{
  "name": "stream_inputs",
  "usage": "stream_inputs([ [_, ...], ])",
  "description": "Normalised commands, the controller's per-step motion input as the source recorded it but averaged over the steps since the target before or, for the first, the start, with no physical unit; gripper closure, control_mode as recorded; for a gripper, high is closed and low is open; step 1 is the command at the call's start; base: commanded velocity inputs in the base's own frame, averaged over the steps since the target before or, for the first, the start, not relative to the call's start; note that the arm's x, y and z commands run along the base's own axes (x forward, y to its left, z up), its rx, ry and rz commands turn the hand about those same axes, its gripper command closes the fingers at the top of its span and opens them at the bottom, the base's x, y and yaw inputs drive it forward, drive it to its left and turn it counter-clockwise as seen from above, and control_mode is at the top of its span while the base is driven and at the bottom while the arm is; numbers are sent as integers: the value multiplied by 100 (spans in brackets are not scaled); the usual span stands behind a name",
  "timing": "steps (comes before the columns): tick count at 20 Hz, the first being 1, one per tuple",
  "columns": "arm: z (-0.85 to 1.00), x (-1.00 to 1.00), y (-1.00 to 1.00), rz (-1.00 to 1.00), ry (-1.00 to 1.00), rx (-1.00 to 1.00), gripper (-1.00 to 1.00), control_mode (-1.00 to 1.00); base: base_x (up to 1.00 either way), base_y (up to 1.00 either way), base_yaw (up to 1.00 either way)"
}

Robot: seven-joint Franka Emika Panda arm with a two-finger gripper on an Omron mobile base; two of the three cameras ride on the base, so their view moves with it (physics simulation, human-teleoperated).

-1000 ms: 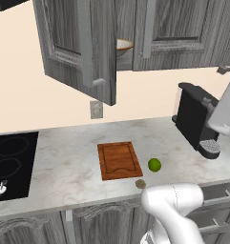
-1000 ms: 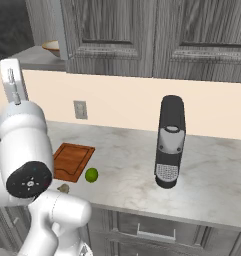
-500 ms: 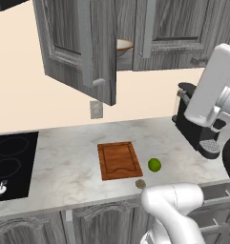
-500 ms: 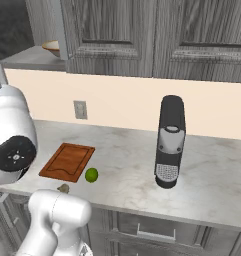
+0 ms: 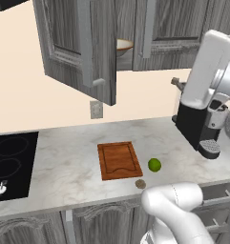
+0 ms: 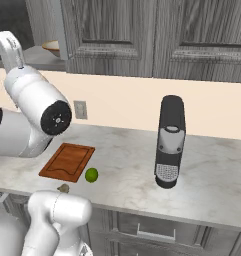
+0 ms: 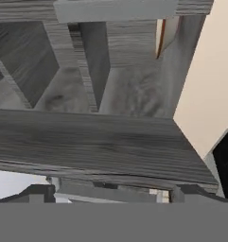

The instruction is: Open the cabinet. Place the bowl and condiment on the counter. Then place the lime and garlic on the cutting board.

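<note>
The cabinet [image 5: 78,47] has its left door swung open; its right doors [image 6: 142,35] are closed. Inside, the bowl [image 5: 124,45] [image 6: 52,47] rests on the shelf. The condiment is hidden. On the counter [image 5: 64,167] lies the cutting board [image 5: 119,159] [image 6: 68,161], bare. The lime [image 5: 154,165] [image 6: 91,174] sits just right of it, the garlic [image 5: 141,183] [image 6: 63,188] near the front edge. My gripper [image 7: 113,194] is open, fingertips [image 7: 39,193] wide apart with nothing between them, facing dark cabinet wood [image 7: 96,142] close up. My arm [image 5: 212,66] is raised at the right.
A black coffee machine [image 5: 197,128] [image 6: 169,140] stands on the counter's right part, partly behind my arm. A black cooktop [image 5: 11,162] is at the left. A wall outlet [image 5: 96,109] sits below the open door, which juts out over the counter.
My arm has swung in from the right edge and risen in front of the coffee machine. Board, lime, garlic and bowl have not moved. The gripper has stayed open.
</note>
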Motion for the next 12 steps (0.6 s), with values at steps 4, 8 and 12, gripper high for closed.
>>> stream_inputs([
  [4, -1, 52, 0, 22, -7, 0, -100, -100, 0, 0, 0],
  [8, -3, 31, 0, 18, -17, 0, -100, -100, 0, 0, 0],
  [12, -1, 5, 0, 16, -14, -1, -100, -100, 0, 0, 0],
])
